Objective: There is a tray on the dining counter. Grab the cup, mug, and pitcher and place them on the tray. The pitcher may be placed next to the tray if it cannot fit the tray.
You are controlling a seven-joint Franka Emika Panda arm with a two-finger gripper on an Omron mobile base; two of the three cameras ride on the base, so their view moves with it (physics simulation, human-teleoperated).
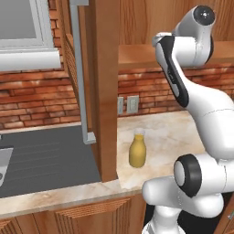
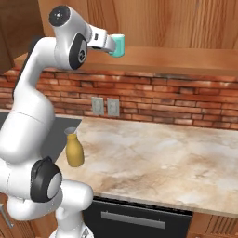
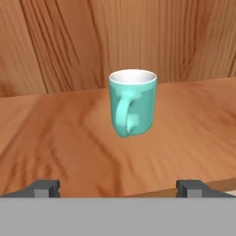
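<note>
mug [image 3: 132,103] just ahead of gripper [image 3: 118,188]

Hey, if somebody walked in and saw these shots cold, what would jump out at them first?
Probably the pale teal mug, standing upright on a wooden shelf with its handle turned toward the open gripper, which is raised high and lined up on it. Next, the mustard-yellow pitcher standing on the marble counter below, in front of the red brick wall.
</note>
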